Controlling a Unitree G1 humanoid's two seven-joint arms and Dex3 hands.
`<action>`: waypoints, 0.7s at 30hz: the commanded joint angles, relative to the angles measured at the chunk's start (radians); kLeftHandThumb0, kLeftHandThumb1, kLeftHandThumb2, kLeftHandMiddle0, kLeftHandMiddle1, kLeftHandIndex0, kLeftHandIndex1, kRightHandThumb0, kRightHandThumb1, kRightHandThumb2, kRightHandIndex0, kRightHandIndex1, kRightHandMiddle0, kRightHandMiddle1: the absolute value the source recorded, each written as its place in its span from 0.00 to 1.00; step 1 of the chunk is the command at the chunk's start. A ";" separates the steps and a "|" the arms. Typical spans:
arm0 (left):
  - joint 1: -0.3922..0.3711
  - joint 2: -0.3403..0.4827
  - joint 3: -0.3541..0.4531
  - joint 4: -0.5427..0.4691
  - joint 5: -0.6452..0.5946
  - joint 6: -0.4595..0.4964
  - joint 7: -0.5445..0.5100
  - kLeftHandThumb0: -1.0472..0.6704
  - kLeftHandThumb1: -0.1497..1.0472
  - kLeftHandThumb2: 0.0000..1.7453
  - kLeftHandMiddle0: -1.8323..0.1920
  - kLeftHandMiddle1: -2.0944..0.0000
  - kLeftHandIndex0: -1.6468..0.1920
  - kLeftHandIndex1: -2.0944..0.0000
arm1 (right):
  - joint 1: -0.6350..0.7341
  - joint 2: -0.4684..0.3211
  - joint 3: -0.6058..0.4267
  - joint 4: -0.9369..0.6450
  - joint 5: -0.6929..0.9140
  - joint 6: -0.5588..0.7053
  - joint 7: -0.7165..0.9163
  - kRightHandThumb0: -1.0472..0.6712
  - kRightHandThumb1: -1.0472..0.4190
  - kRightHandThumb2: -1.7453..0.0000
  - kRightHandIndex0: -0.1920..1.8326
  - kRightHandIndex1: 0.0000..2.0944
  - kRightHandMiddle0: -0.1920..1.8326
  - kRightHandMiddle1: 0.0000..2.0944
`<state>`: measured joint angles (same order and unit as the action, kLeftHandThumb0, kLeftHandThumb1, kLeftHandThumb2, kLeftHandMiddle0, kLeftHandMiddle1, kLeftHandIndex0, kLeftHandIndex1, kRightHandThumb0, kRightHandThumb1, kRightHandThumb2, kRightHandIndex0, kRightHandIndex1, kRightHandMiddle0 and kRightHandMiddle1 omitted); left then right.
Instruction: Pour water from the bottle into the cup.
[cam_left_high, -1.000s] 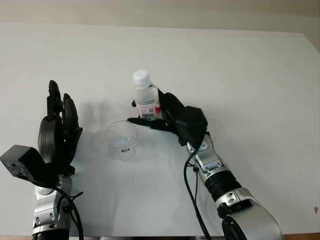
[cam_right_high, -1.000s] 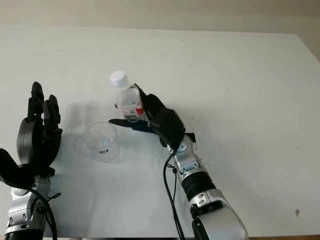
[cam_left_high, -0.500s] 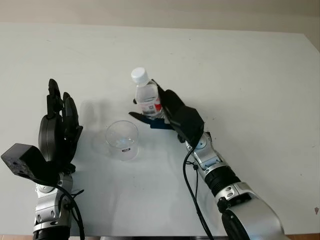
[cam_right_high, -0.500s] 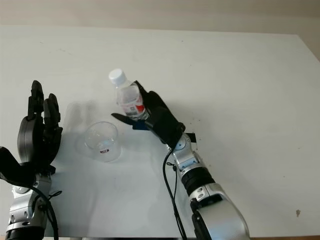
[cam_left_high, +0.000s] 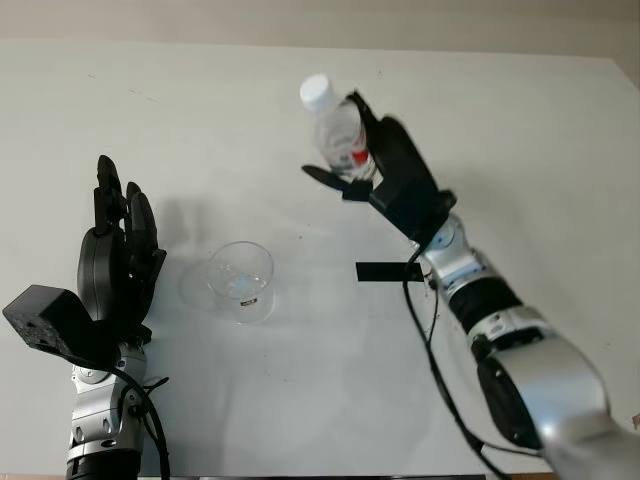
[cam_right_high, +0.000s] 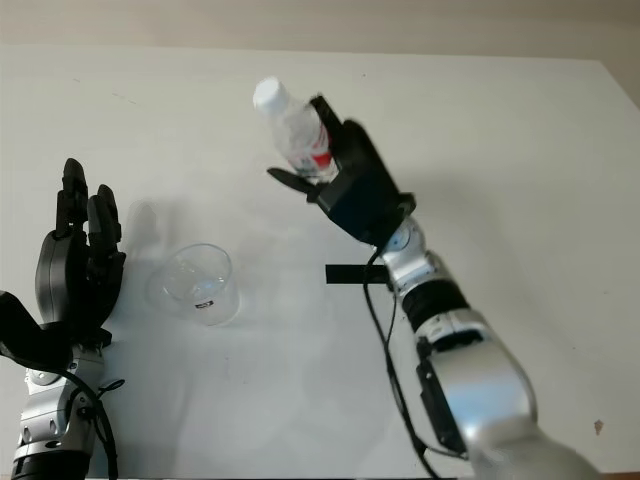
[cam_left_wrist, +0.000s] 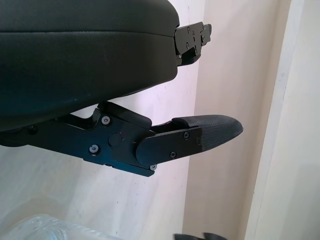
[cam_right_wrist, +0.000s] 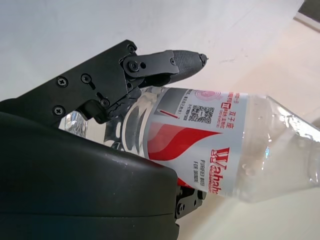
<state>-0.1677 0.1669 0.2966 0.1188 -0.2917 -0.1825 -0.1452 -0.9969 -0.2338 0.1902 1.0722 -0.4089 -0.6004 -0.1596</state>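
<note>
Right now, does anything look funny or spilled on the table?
Nothing is spilled. One odd thing: the bottle, held up off the table in the right hand, has its white cap on, so no water can pour into the cup. The left hand is open beside the cup.

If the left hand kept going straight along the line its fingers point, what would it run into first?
Probably nothing. The open left hand sits at the table's near left, fingers aimed at the far edge over bare tabletop. The cup stands off to its right, out of that line, though depth is hard to judge.
</note>
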 joint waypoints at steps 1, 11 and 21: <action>-0.001 0.001 0.000 -0.005 0.003 -0.006 -0.002 0.20 1.00 0.32 0.99 0.97 1.00 0.98 | -0.043 -0.023 0.039 0.003 -0.055 -0.032 -0.046 0.37 0.00 0.75 0.63 1.00 0.46 1.00; -0.004 -0.003 -0.003 -0.002 0.007 -0.009 0.002 0.19 1.00 0.32 0.99 0.97 1.00 0.98 | -0.097 -0.072 0.218 -0.003 -0.323 -0.087 -0.302 0.36 0.00 0.79 0.62 1.00 0.44 1.00; -0.006 -0.007 -0.006 0.001 0.011 -0.010 0.014 0.19 1.00 0.32 0.99 0.97 1.00 0.99 | -0.162 -0.102 0.407 0.051 -0.572 -0.099 -0.680 0.34 0.00 0.82 0.65 1.00 0.50 1.00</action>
<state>-0.1721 0.1657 0.2904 0.1188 -0.2877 -0.1829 -0.1332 -1.1189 -0.3193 0.5771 1.1154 -0.9585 -0.7007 -0.7982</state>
